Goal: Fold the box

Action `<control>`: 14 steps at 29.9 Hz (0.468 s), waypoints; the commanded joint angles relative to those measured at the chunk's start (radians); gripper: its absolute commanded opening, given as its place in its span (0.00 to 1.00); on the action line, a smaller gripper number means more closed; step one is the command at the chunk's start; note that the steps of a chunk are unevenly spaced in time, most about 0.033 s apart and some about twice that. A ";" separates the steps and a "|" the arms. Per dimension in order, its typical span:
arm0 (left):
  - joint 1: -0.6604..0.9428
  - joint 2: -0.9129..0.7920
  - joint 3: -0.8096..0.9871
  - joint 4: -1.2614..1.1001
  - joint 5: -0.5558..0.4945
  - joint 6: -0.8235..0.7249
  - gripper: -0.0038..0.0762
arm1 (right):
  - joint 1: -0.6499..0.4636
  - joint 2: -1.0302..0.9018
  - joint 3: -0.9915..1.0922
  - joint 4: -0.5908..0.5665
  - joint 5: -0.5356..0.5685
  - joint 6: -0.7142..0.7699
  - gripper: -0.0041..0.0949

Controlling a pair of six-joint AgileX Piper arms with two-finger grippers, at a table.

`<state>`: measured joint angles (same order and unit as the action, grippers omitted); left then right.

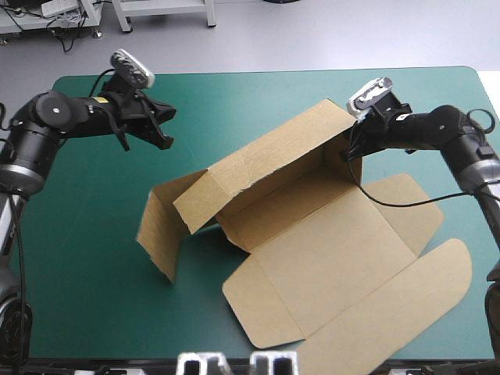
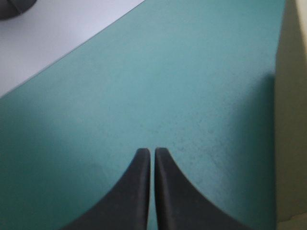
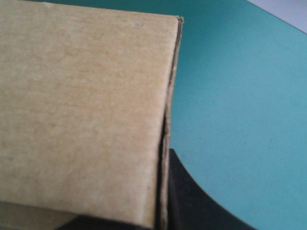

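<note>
Brown box (image 1: 312,234) mid-table, half raised: far wall up, left end flaps standing, lid flat toward the near right. Right gripper (image 1: 353,144) clamped on the far wall's right corner (board edge nipped, seemingly without creasing). Left gripper (image 2: 149,152) pressed together on nothing, hanging over bare teal-green cover (image 1: 86,234) far-left of the box. Best to hold that wall upright and steady, then bring the left in to tuck the standing flap squarely along its score.
</note>
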<state>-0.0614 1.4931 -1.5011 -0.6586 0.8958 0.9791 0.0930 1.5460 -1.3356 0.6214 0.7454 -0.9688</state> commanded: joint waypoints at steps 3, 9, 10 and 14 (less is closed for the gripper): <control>0.172 -0.014 -0.036 -0.032 0.166 -0.158 0.06 | -0.063 -0.021 -0.185 -0.119 0.198 0.200 0.02; 0.225 0.040 -0.036 -0.019 0.210 -0.164 0.04 | -0.079 0.098 -0.320 -0.189 0.456 0.366 0.02; 0.225 0.042 -0.036 -0.019 0.203 -0.164 0.04 | -0.079 0.121 -0.336 -0.180 0.476 0.366 0.02; 0.225 0.043 -0.036 -0.023 0.192 -0.189 0.04 | -0.068 0.215 -0.414 -0.209 0.501 0.416 0.02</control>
<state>0.1629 1.5775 -1.5037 -0.6281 1.1185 0.8156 0.0220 1.7531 -1.6705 0.3940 1.1944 -0.6040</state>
